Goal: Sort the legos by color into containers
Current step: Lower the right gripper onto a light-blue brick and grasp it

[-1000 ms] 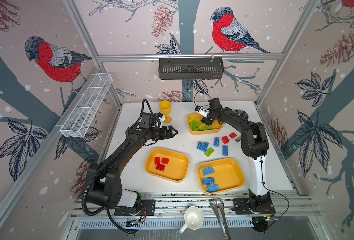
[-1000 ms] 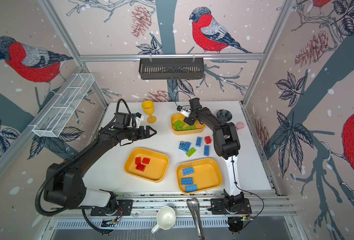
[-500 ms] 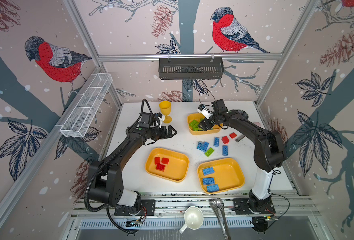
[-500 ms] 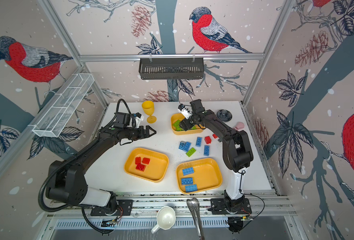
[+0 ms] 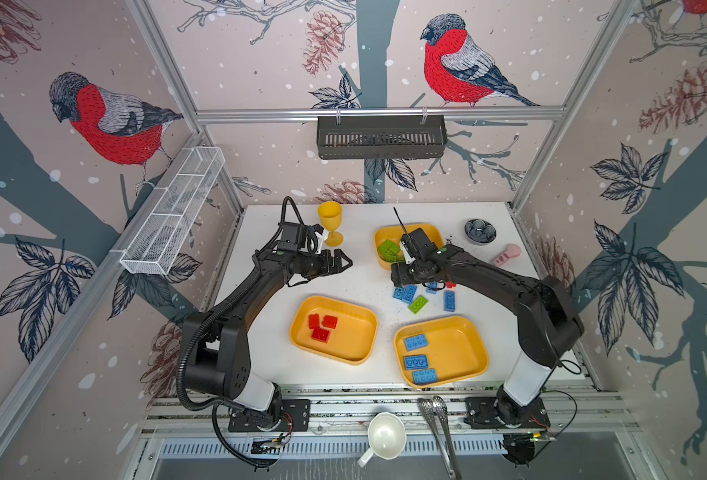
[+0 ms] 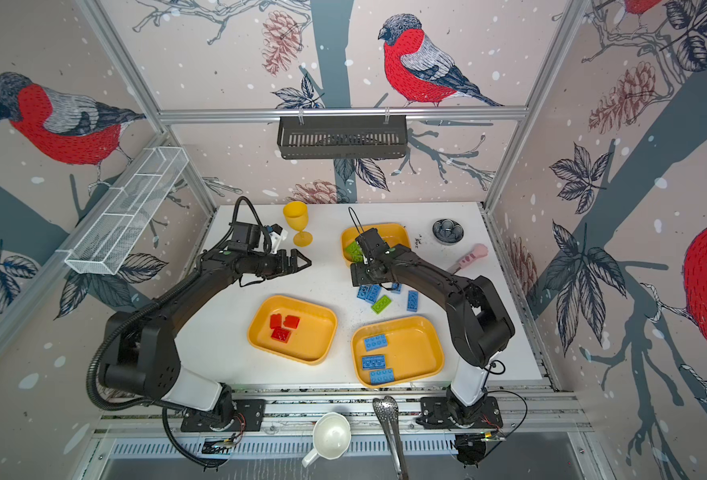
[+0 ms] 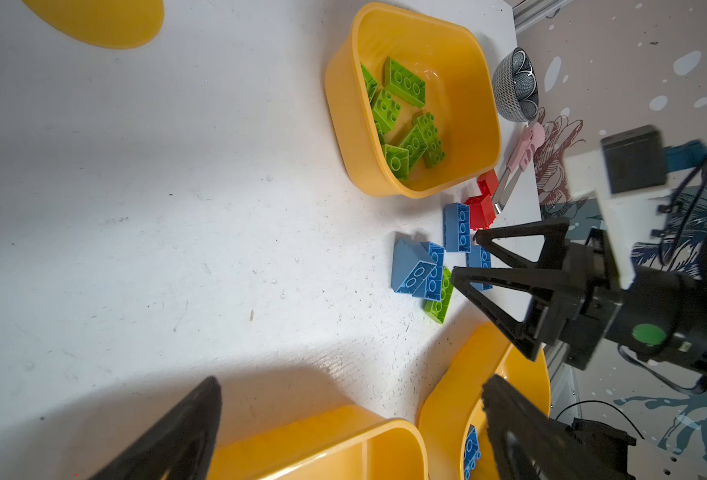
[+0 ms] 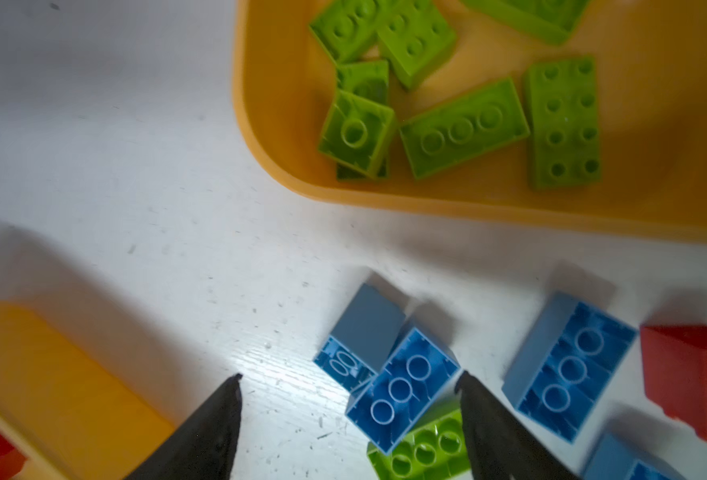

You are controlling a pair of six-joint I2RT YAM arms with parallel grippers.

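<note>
Three yellow-orange containers stand on the table in both top views: one at the back (image 5: 435, 232) with green legos (image 8: 464, 129), one near the front (image 5: 360, 353) with three red legos (image 5: 322, 326), and one at the front right (image 5: 464, 349) with three blue legos (image 5: 416, 361). Loose blue legos (image 5: 405, 293), a green one (image 5: 418, 304) and red ones (image 7: 480, 212) lie between the containers. My right gripper (image 8: 349, 380) is open just above an upturned blue lego (image 8: 401, 390). My left gripper (image 5: 343, 262) hangs open and empty, left of the pile.
A yellow goblet (image 5: 330, 220) stands at the back left, a dark round dish (image 5: 480, 230) at the back right, and a pink-handled tool (image 5: 507, 254) near the right edge. A white cup (image 5: 386, 436) and metal tongs (image 5: 439, 419) lie below the table's front edge.
My right gripper has moved from over the back container with the green legos down to the loose pile, its jaws now wider. The left arm has stayed still.
</note>
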